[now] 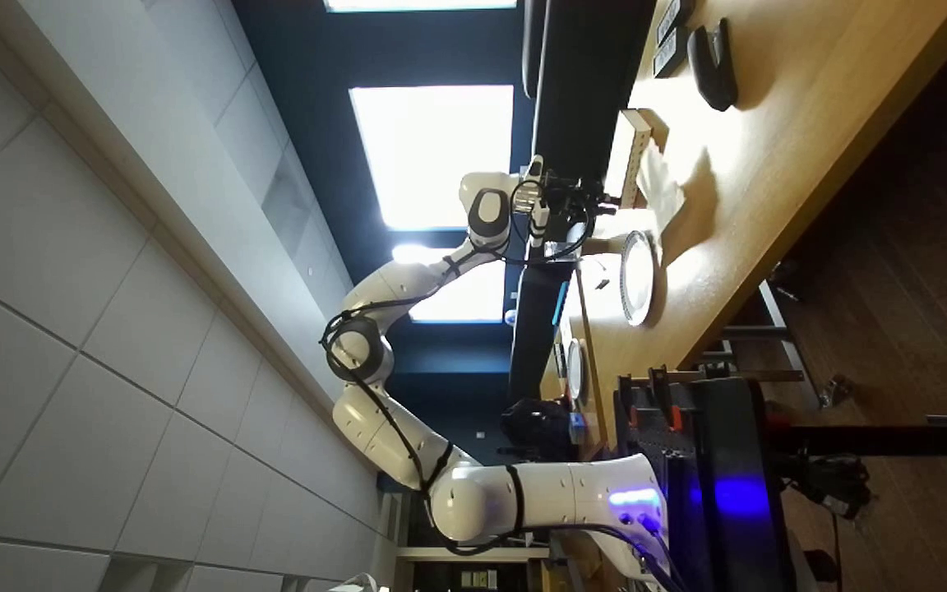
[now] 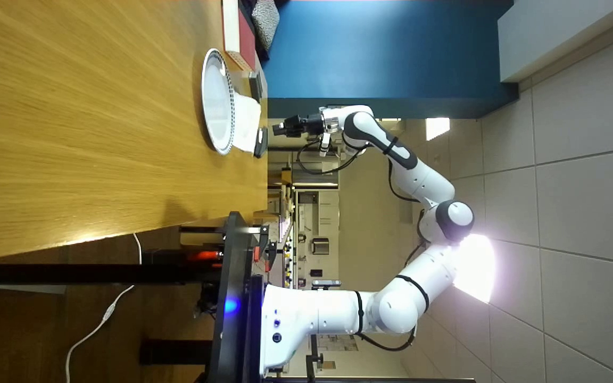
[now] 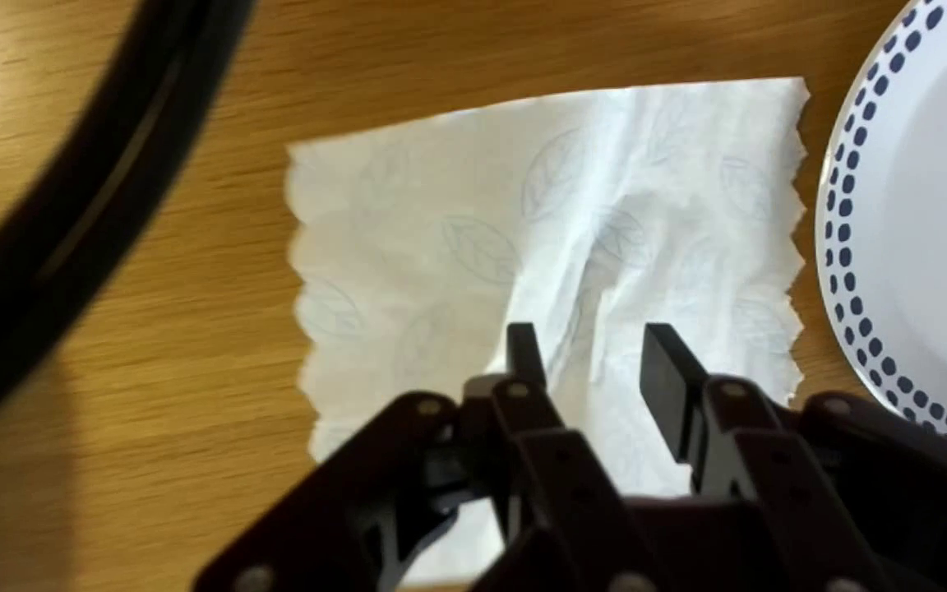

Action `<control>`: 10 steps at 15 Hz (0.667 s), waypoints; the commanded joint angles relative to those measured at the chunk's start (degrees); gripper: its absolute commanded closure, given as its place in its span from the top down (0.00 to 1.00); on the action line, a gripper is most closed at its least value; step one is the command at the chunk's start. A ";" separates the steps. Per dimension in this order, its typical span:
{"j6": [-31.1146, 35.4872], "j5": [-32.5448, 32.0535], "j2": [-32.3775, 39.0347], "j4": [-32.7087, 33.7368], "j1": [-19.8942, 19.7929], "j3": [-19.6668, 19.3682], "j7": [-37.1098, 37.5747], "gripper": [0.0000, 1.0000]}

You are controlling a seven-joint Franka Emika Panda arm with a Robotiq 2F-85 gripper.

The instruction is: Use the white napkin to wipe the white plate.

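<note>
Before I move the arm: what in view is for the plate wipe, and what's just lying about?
For the job:
white napkin, falling to the table
white plate, beside it
gripper, open above the napkin

Lying about:
black stapler-like tool
two small dark items
red-and-cream block
</note>
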 commanded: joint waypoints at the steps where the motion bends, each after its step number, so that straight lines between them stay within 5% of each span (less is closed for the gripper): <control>1: -3.36 0.60 -6.57 -3.28 -0.23 0.46 -0.74 0.71; 5: -4.35 0.48 -11.67 -6.37 -0.12 0.47 -1.03 0.99; 10: -7.59 2.36 -20.45 -11.78 -0.77 1.54 -4.10 1.00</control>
